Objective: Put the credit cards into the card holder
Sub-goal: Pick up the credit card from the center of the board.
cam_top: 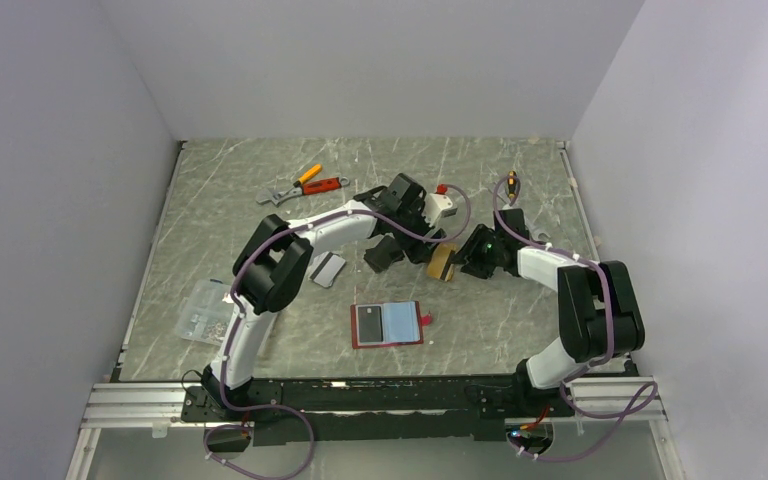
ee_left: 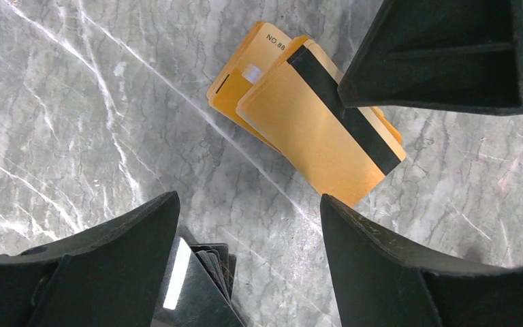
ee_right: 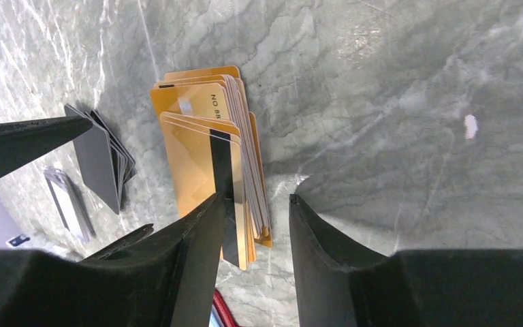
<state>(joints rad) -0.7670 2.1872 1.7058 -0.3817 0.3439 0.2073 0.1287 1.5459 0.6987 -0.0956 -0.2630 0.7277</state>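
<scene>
Left tool (ee_left: 248, 204): spread, empty, just beside your gold credit cards (ee_left: 313, 129).
Right tool (ee_right: 255, 201): parted; its finger (ee_right: 191, 272) hides the stack's end from you.
Card holder (cam_top: 388, 324): lying open, well apart.

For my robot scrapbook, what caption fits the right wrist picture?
Right gripper, open, poised over the near end of a fanned stack of orange-gold plastic cards on the grey marbled table.

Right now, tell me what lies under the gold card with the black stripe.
Under the striped gold card sits a stack of more gold cards, the next one printed NO.88, all on the marble table. Their covered faces and the exact count are hidden.
</scene>
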